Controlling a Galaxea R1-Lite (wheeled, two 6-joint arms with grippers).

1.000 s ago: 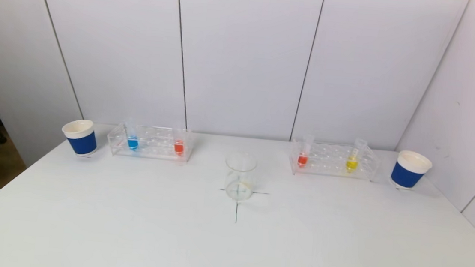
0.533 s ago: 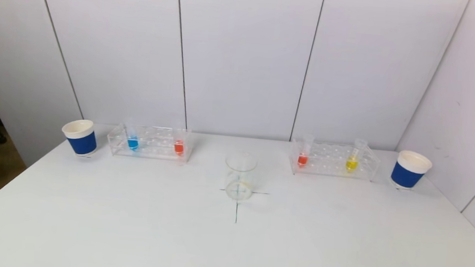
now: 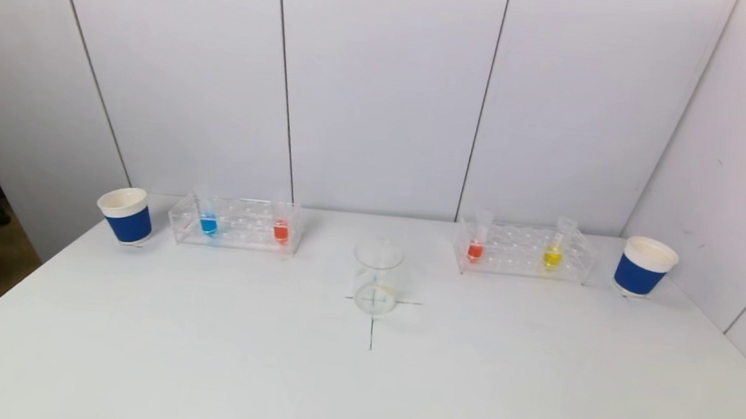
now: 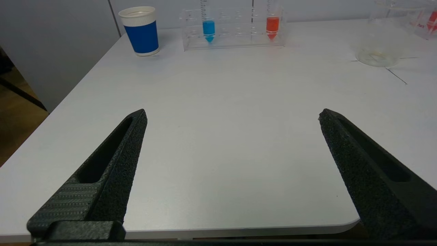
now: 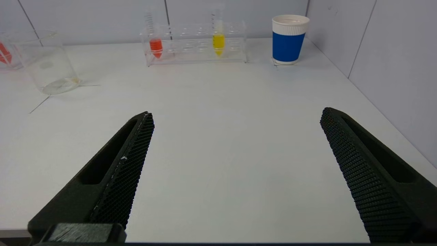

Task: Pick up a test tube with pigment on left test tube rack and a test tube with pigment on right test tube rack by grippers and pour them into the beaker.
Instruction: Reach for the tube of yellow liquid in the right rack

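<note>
Black textured fingers frame both wrist views at the near edge of the white table (image 3: 356,397). The left gripper (image 4: 232,116) stands spread wide with nothing between its jaws, high over the near left part of the tabletop. The right gripper (image 5: 235,116) is likewise spread wide and empty, over the near right part. Neither arm shows in the head view, so both sit well back from the work.

Mid-table, the clear glass beaker (image 3: 377,277) stands upright on a drawn cross mark. It appears to hold no coloured liquid; only a faint residue shows at its base.

Along the far edge, by the wall, the left test tube rack (image 3: 236,224) holds a blue-pigment tube (image 3: 208,223) toward its outer end and an orange-red tube (image 3: 280,230) at its inner end. The right test tube rack (image 3: 524,252) holds a second orange-red tube (image 3: 475,249) at its inner end and a yellow-pigment tube (image 3: 552,257) toward its outer end. All four tubes are seated in their racks. A blue-sleeved paper cup (image 3: 125,215) stands just outside the left rack, and another blue-sleeved cup (image 3: 645,266) just outside the right rack.

Assessment: nothing of the task is completed. No tube has been lifted and no pour made. Outstanding are both reaches, both grasps, both carries to the beaker and both pours.
</note>
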